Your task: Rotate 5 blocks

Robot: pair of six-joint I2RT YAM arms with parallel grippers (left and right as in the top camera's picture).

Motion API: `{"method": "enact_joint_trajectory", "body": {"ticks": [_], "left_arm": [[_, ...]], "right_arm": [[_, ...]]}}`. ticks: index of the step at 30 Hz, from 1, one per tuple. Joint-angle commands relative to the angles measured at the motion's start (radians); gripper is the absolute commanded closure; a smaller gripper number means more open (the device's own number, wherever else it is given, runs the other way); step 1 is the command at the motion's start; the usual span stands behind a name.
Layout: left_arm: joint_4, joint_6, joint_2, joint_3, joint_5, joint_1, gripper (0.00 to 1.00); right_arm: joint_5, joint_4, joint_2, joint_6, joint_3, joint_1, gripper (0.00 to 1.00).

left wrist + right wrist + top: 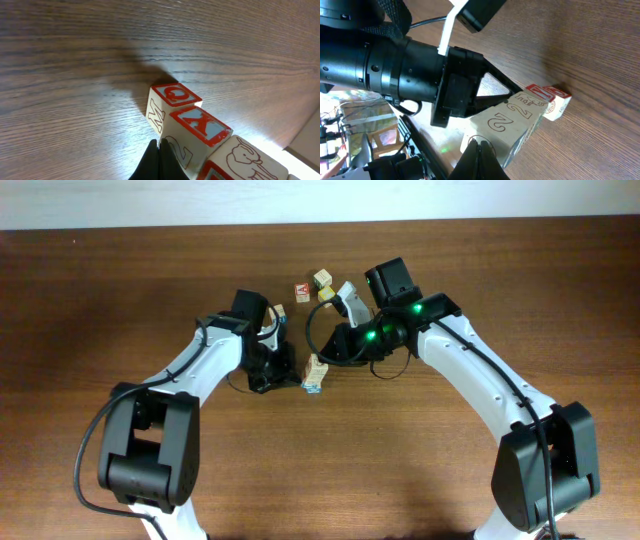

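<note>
Brown wood-grain table (90, 290) lies bare to both sides and toward the near edge, and its far edge meets a pale wall (320, 198). At the middle, the two arms crowd in from either side.

The black fingers of the left gripper (158, 152) are pressed together on nothing. Their tips are right at the side face of the X block (200, 122); whether they touch it cannot be told. The right gripper (480, 152) is pinched together the same way, its tips at the top of the upright stack, which stands between the two grippers with its blocks touching.

Readable marks:
- The Q block (175, 94) has a red "Q" on one side and "M" on another.
- The X block has a red "X" on one side and "2" on another.
- The elephant block (250, 160) carries an outlined elephant.

Farther back lie a red-faced cube (302, 292) and two pale cubes (322, 278).
</note>
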Motion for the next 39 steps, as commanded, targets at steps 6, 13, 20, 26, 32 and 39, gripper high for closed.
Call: {"method": "enact_joint_trajectory", "body": {"ticks": [6,13,20,26,32,39], "left_arm": [[0.012,-0.003,-0.026,0.018,0.023,-0.021,1.00],[0.028,-0.010,-0.026,0.018,0.046,-0.024,1.00],[0.031,-0.025,-0.026,0.018,0.049,-0.026,1.00],[0.035,-0.026,-0.026,0.018,0.068,-0.032,1.00],[0.045,-0.026,-0.026,0.018,0.067,-0.050,1.00],[0.046,-0.025,-0.026,0.018,0.066,-0.049,1.00]], "right_arm": [[0.029,-0.005,0.027,-0.002,0.008,0.015,0.96],[0.029,-0.005,0.027,-0.002,0.008,0.015,0.96],[0.029,-0.005,0.027,-0.002,0.008,0.015,0.96],[0.029,-0.005,0.027,-0.002,0.008,0.015,0.96],[0.029,-0.006,0.027,-0.002,0.008,0.015,0.96],[0.029,-0.006,0.027,-0.003,0.008,0.015,0.96]]}}
